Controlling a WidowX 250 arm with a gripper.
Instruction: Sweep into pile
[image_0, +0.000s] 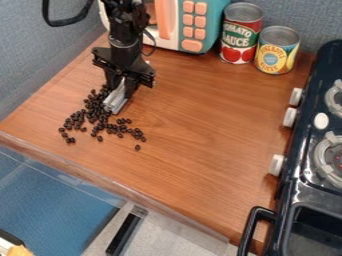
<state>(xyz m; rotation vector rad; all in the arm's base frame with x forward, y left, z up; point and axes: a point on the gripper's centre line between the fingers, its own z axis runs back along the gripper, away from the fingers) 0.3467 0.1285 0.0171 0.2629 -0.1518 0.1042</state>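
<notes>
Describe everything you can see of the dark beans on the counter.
The beans look like many small, rounded, hard pieces, near black with a slight shine. They lie loose on the brown wood-look counter, below and left of the arm, not gathered into one compact pile. Many touch or crowd their neighbours; the spread thins at its edges, and one bean sits apart at the lower right. Some lie right beside the silver piece; whether it touches them I can't tell.

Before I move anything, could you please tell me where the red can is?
In the camera view, the red can stands near the top, right of centre, between the toy microwave and the yellow-labelled can.
</notes>
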